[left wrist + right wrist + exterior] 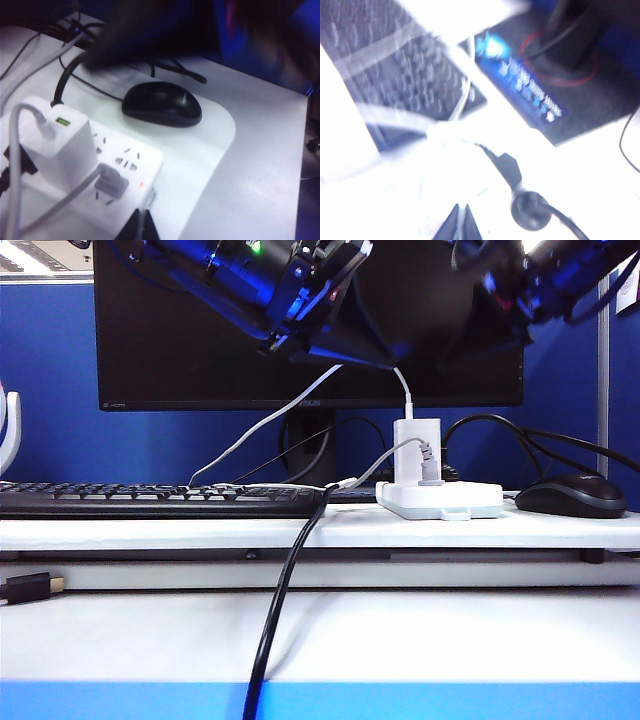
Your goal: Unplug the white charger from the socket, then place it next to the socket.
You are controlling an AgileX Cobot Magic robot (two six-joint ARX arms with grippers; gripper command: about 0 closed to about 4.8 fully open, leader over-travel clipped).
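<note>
Both grippers hang above the desk, the left gripper point(140, 225) and right gripper point(461, 222) each pinched closed on nothing. White charger point(416, 451) stands plugged upright in the socket point(440, 502), beside the black mouse point(571, 495). Nothing is done yet: gripping, pulling it out and setting it down all remain.

A white charger point(60, 145) with a small green mark stands in a white socket point(132, 162) beside a black mouse point(162, 104) on the white table point(260, 165).
</note>
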